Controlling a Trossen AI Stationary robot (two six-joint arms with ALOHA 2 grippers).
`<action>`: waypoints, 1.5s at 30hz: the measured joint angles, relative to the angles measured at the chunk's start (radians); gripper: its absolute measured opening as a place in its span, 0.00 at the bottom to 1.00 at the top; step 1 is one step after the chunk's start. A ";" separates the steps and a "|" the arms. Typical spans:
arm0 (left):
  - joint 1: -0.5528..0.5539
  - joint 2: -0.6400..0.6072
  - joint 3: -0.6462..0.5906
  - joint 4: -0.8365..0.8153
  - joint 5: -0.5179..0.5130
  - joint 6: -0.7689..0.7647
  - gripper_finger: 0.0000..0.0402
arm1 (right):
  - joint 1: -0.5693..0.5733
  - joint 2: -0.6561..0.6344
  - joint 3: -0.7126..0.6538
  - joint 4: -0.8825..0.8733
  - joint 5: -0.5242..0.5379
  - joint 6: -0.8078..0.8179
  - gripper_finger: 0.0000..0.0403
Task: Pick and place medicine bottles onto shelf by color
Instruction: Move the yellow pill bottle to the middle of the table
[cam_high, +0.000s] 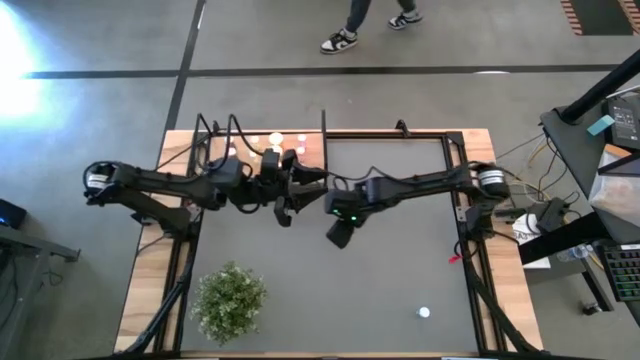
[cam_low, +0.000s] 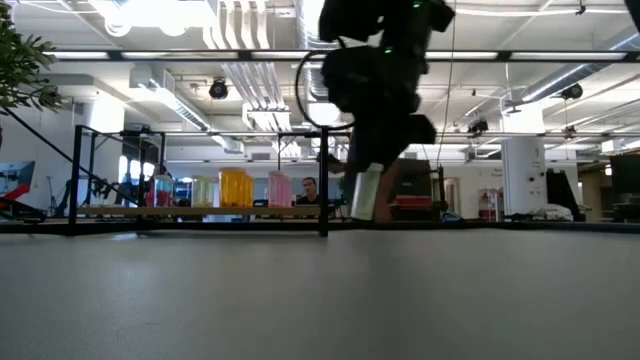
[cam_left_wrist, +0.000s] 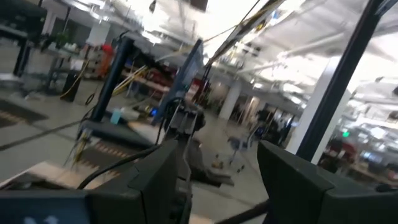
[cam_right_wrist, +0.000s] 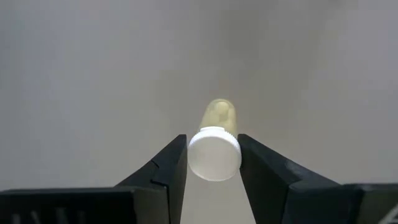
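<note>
Right wrist view is showing the right gripper (cam_right_wrist: 213, 157) pinching a white-capped medicine bottle (cam_right_wrist: 215, 146) by its cap, pale body hanging over the bare middle of the table (cam_high: 400, 270). Such a shallow hold is risking a slip or swing during travel. The left gripper (cam_high: 283, 190), jaws standing half apart and empty, is crowding the shelf (cam_high: 312, 150) from near the middle of the table's far edge, blocking the approach; black rods and bottles already standing there are narrowing it further. A plant (cam_high: 229, 297) and a stray bottle (cam_high: 424, 312) are sitting along the near edge.
</note>
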 joint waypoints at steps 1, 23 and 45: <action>0.001 -0.015 0.000 -0.037 0.000 0.000 0.51 | -0.005 0.024 0.028 -0.003 -0.001 -0.004 0.31; 0.007 -0.158 -0.009 -0.193 -0.006 0.079 0.51 | -0.078 0.445 0.580 -0.223 0.000 -0.052 0.32; 0.007 -0.158 -0.009 -0.199 -0.014 0.080 0.51 | -0.108 0.573 0.811 -0.305 0.041 -0.122 0.30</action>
